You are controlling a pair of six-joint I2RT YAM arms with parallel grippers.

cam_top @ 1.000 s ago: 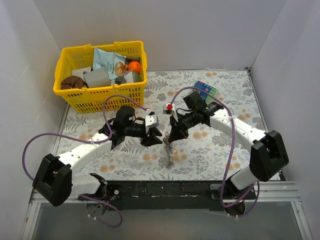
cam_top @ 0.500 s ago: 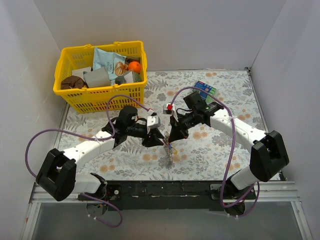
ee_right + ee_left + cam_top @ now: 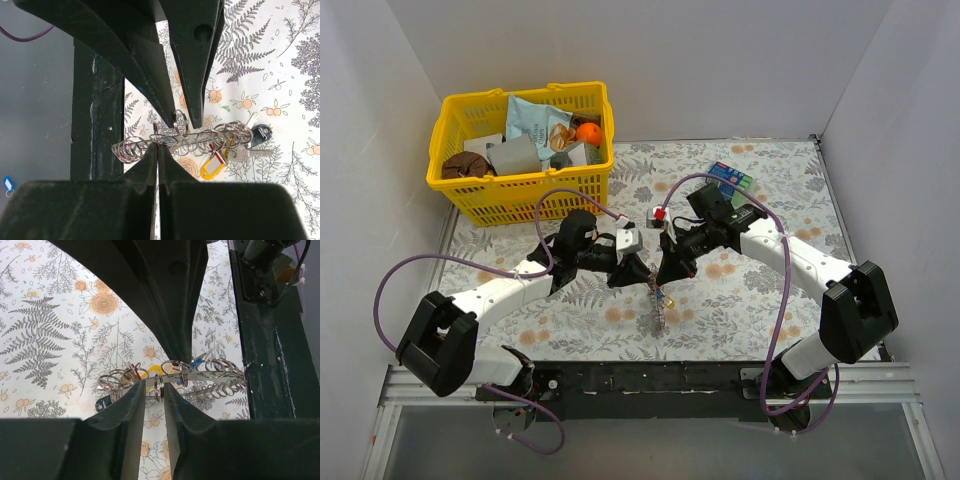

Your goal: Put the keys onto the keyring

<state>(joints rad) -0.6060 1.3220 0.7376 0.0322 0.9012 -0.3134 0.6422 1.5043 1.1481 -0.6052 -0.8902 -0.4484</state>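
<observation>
My right gripper (image 3: 663,282) (image 3: 159,146) is shut on the edge of the keyring (image 3: 195,134), a thin metal hoop held edge-on above the floral cloth, with several small rings threaded on it. Keys hang from it: a yellow-tagged one (image 3: 212,167), a dark-headed one (image 3: 261,132) and a silver blade (image 3: 250,153). My left gripper (image 3: 642,278) (image 3: 154,387) faces it from the left. Its jaws stand a narrow gap apart around one small ring (image 3: 159,385) on the keyring (image 3: 200,376). The right finger touches that ring. In the top view the keyring (image 3: 660,305) dangles between both grippers.
A yellow basket (image 3: 520,200) full of packets and an orange stands at the back left. A blue-green packet (image 3: 730,178) lies at the back right. A small white and red camera (image 3: 657,214) sits on the right gripper. The black base rail (image 3: 650,378) runs along the near edge.
My left gripper has stayed at the keyring and its jaws have narrowed around a small ring. The right gripper has kept its hold and place.
</observation>
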